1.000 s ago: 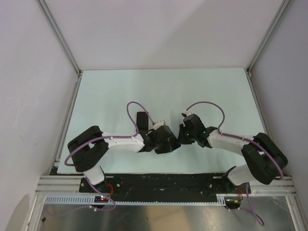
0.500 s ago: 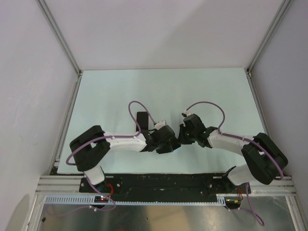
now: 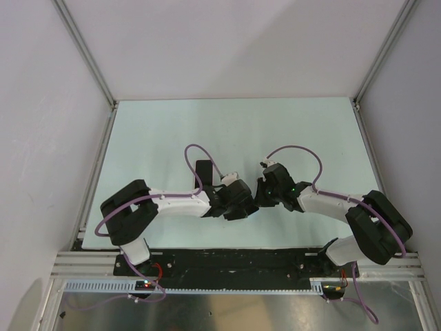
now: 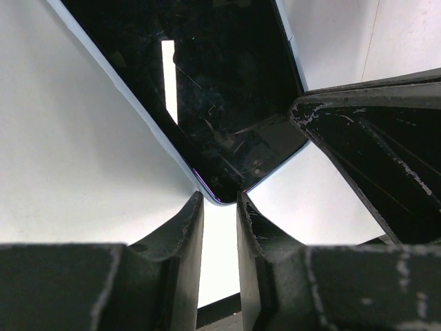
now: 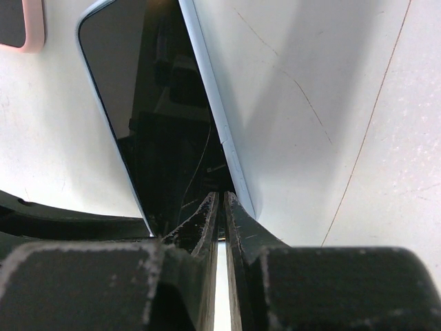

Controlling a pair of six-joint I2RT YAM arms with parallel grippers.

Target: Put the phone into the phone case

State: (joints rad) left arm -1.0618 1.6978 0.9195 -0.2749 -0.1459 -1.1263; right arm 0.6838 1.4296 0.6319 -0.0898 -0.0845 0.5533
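Note:
The phone [image 4: 207, 89], with a dark screen and a pale blue rim, is held by my left gripper just above the white table. In the right wrist view the phone [image 5: 162, 117] is tilted and shows its side edge. My right gripper [image 5: 222, 200] is shut beside its near end. My left gripper [image 4: 219, 201] has its jaws a narrow gap apart, pinching the phone's corner. In the top view both grippers, left [image 3: 242, 200] and right [image 3: 260, 194], meet at mid-table and hide the phone. A corner of the pink-rimmed phone case [image 5: 21, 27] shows at the top left of the right wrist view.
My right gripper's black finger [image 4: 372, 152] is close to the phone's right side in the left wrist view. A dark upright block [image 3: 203, 172] stands by my left wrist; I cannot tell what it is. White walls with metal rails [image 3: 96, 158] border the table.
My left gripper has hardly moved. The right arm has hardly moved.

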